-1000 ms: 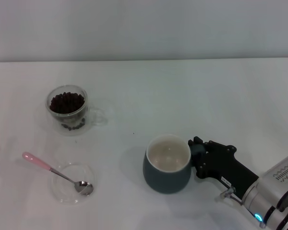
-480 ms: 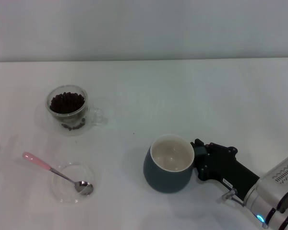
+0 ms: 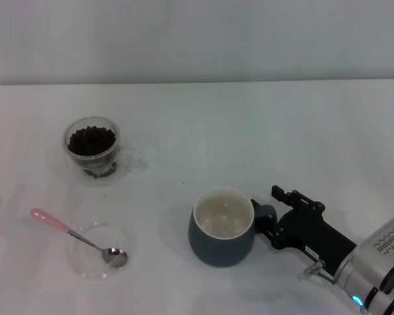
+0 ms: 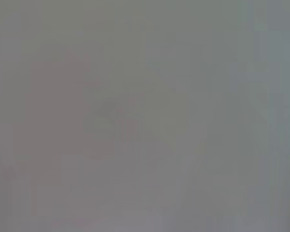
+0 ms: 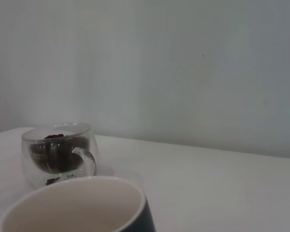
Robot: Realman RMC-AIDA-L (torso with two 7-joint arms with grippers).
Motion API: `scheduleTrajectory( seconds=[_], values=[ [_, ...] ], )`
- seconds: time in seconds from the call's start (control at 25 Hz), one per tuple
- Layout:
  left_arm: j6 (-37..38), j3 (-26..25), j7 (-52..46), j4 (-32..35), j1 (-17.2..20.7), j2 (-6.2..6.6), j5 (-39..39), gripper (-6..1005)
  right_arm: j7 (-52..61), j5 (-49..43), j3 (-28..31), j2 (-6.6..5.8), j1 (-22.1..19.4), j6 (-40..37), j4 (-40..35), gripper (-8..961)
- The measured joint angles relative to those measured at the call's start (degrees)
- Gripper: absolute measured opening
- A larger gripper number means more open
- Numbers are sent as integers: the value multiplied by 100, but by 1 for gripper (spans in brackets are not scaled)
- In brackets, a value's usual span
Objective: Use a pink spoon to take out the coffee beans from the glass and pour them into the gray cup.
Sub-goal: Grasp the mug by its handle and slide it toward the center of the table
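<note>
Worktop (image 3: 262, 131), plain white, runs back to a bare pale wall. We see the right claw (image 3: 266, 220) opening to release the gray cup's handle, near the front. Coffee beans (image 3: 91, 140) fill the glass (image 3: 95, 151), far left.

The gray cup (image 5: 75, 205) is cut off by the frame edge; left wrist view blank.

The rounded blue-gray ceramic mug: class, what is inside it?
The rounded blue-gray ceramic mug shows only its bare cream interior, no beans visible. The right claw is at its handle.
</note>
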Motion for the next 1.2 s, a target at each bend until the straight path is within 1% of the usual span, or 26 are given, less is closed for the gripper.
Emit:
scheduleTrajectory(
  seconds=[0.24,0.44,0.68,1.04,1.2],
  values=[
    [-124,-7,1,-7,16,-7,-3,889,0,3,-3,-9,-30,-4,-2,562],
    [-130,-7,1,-9,-1,-7,-3,890,0,3,-6,-18,-158,-190,-4,707],
    [-129,-6,1,-17,-8,-7,-3,890,6,4,-91,-48,-292,-349,-12,707],
    [-93,-6,2,-16,-16,-7,-3,890,48,4,-294,-56,-441,-655,-17,708],
    [-90,0,1,-16,-33,-7,2,890,467,4,-539,-62,-463,-815,-218,708]
  ],
)
